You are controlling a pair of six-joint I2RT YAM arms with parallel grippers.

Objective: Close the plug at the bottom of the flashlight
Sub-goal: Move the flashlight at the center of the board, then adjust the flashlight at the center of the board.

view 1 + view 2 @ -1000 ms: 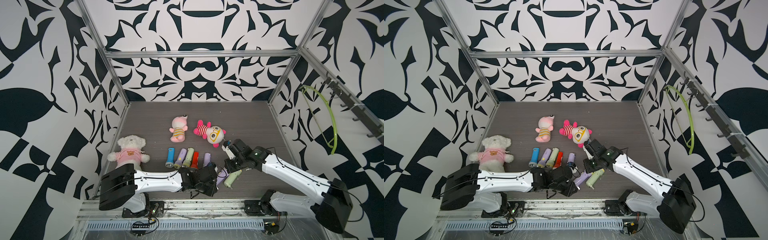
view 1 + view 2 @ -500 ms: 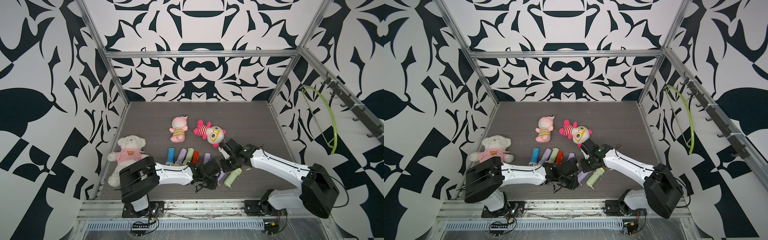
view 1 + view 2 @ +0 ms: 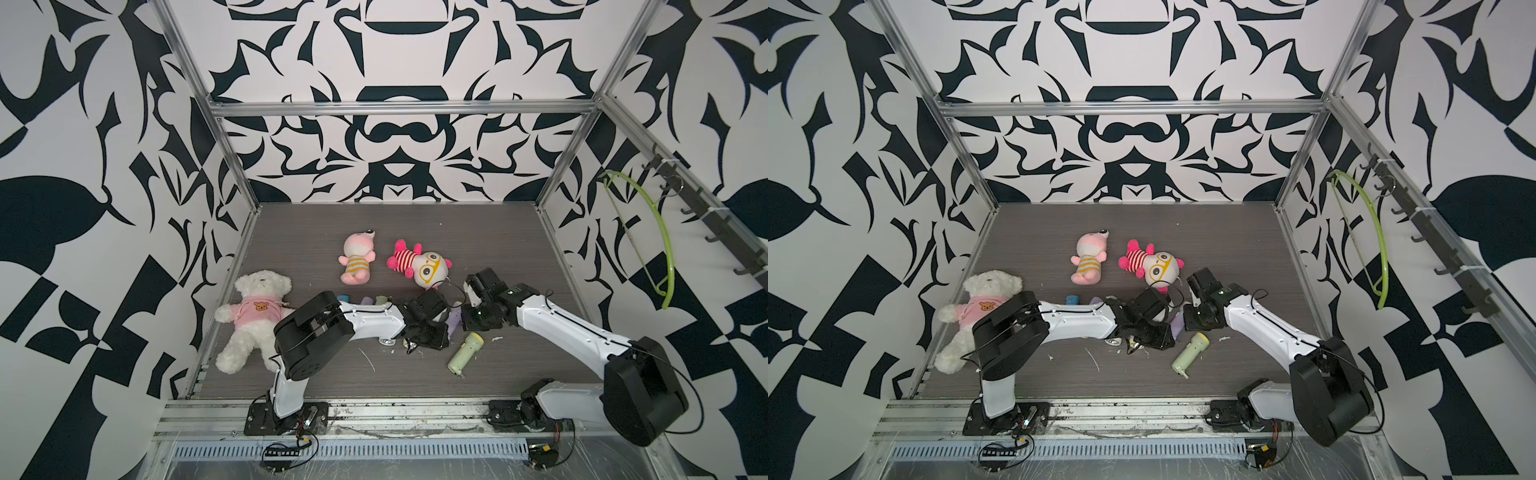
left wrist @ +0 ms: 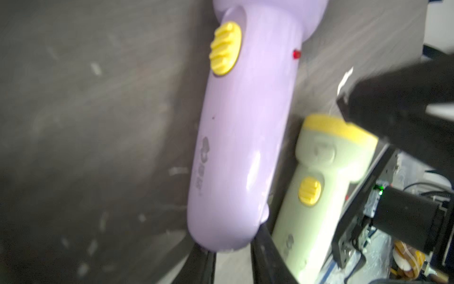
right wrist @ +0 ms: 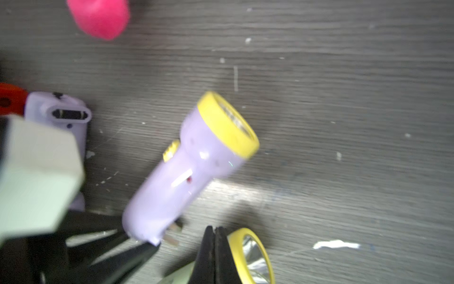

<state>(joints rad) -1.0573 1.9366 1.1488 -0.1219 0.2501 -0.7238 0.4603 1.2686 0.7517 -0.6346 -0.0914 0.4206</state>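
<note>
Robot lab test cell: silver aluminium-profile frame (image 3: 399, 109), black-and-white patterned wall panels (image 3: 399, 50), dark grey wood-grain tabletop (image 3: 478, 232), white-and-black robot arms (image 3: 365, 322) bolted to front metal rail (image 3: 395, 419), loose black cables (image 3: 291, 446).

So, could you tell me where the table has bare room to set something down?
The widest bare table lies between the back wall and the pink plush and striped doll. A narrower strip runs between the green flashlight and front rail. Mid-table is crowded: the left gripper holds the purple flashlight, right gripper beside it.
</note>
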